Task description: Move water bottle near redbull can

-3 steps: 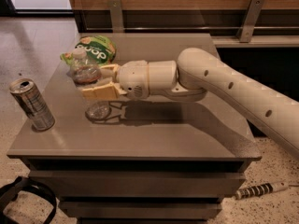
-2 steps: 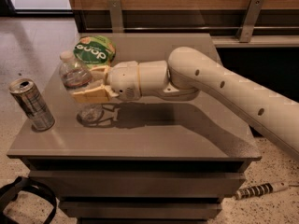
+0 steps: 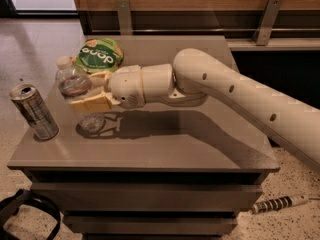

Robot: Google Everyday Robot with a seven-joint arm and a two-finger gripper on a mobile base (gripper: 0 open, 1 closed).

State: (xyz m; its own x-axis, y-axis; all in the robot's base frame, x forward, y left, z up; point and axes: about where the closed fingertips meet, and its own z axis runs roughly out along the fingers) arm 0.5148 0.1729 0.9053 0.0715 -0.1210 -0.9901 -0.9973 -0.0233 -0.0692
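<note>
The water bottle (image 3: 73, 82) is a small clear plastic bottle with a white cap, held tilted above the grey table (image 3: 165, 144). My gripper (image 3: 87, 90) is shut on the bottle's middle and holds it over the table's left part. The redbull can (image 3: 34, 112) is a slim silver can standing upright near the table's left front corner, a short way left of and below the bottle. The bottle's shadow lies on the table under it.
A green snack bag (image 3: 100, 55) lies at the back left of the table, just behind the gripper. A wooden wall with metal brackets (image 3: 266, 19) runs behind. A black strap (image 3: 25, 214) and a cable (image 3: 280, 204) lie on the floor.
My arm has carried the water bottle to the left, closer to the redbull can. The can and the snack bag have not moved.
</note>
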